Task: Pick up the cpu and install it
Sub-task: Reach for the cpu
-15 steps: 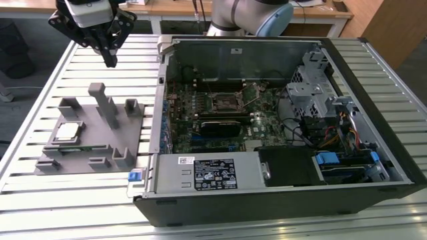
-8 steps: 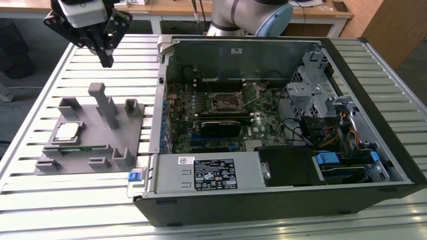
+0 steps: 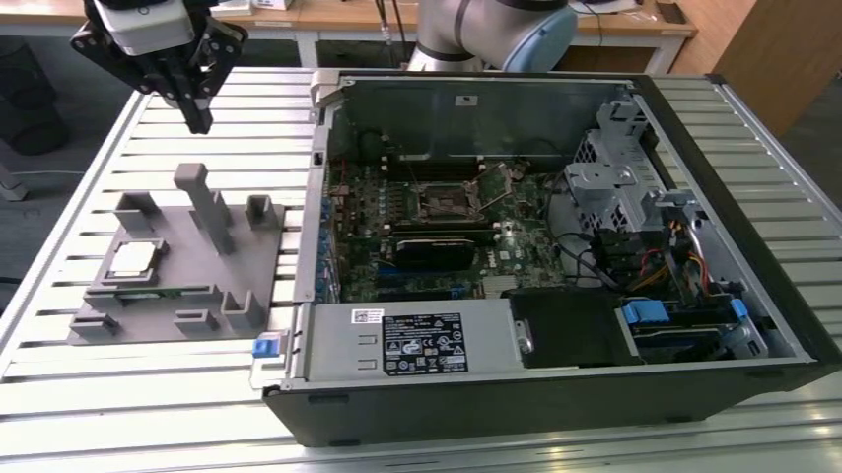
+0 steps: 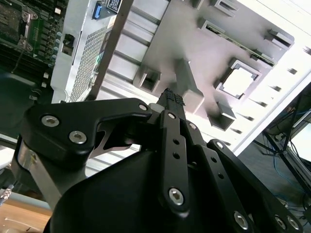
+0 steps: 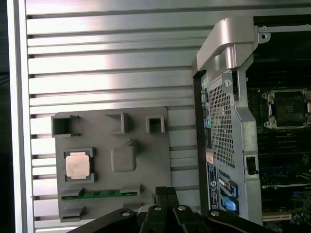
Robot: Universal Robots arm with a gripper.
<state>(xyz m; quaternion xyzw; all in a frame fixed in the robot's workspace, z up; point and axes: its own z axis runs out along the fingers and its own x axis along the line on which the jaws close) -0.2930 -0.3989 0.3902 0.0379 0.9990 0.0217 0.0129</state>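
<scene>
Exterior view, starting from its left: the cpu (image 3: 133, 258) lies flat, shiny face up, in a square pocket of the grey holder plate (image 3: 177, 296), which rests on the slatted table (image 3: 132, 394). It has not been lifted yet. The gripper (image 3: 197, 120) hangs high over the plate's right part. It points down, its fingers drawn together and holding nothing. From the gripper, the cpu lies lower and toward the exterior view's left, well apart. The chip is square, so it has no long axis, and its edges run parallel to the plate's. Toward the exterior view's right stands the open computer case (image 3: 553, 419), where the motherboard socket (image 3: 445, 202) looks bare.
</scene>
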